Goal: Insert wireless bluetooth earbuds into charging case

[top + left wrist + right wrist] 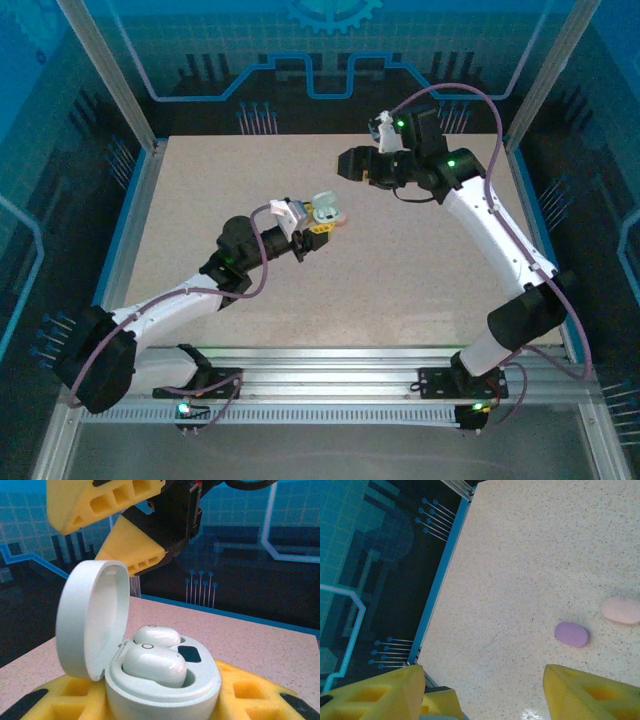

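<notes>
Speckled table [400, 285] beneath: left gripper [325, 217] clamps open case [165, 692], earbuds [155, 666] lying flat, side by side; right gripper [482, 692] released.

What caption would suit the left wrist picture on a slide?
Open white charging case, two white earbuds seated inside, held in the left gripper.

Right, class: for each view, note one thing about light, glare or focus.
Top external: bright and evenly lit. Left wrist: charging case sharp, highlights on its glossy earbuds, backdrop soft. Right wrist: near jaws slightly blurred, glare patch on the table between them.
</notes>
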